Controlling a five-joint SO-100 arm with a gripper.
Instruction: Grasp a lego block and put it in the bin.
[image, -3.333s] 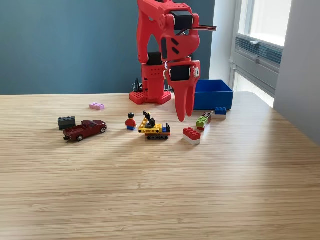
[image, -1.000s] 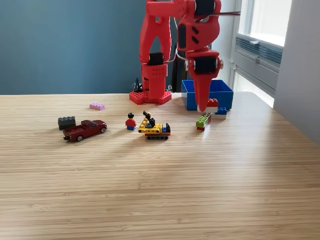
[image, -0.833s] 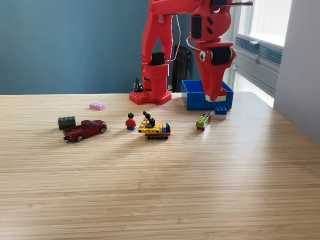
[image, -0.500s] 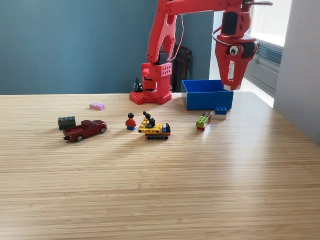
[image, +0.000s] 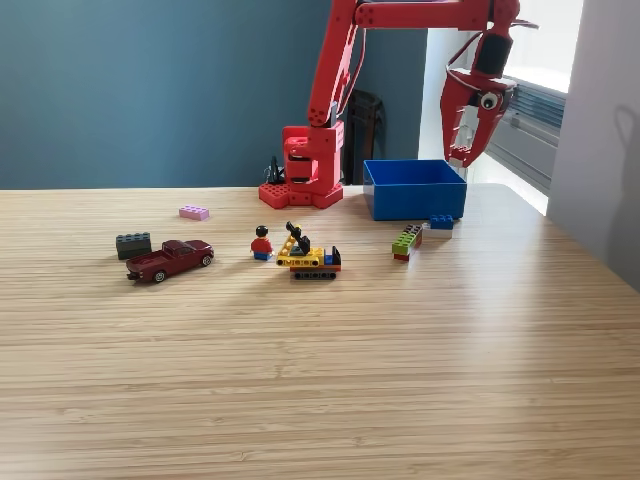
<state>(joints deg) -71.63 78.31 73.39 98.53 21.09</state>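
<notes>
on the exterior view's left a dark grey brick (image: 133, 244) sits just behind a dark red toy truck (image: 169, 259), with a pink brick (image: 194, 212) farther back. mid-table stand a small figure (image: 262, 243) and a yellow vehicle (image: 309, 256). right of these lie a green brick stack (image: 406, 241) and a blue-and-white brick (image: 440, 224), just in front of the bin (image: 414, 189), handy for short carries. the gripper (image: 466, 150) hangs above the bin's far right corner, likely positioned for a drop; its jaws are clamped on a red-and-white block.
</notes>
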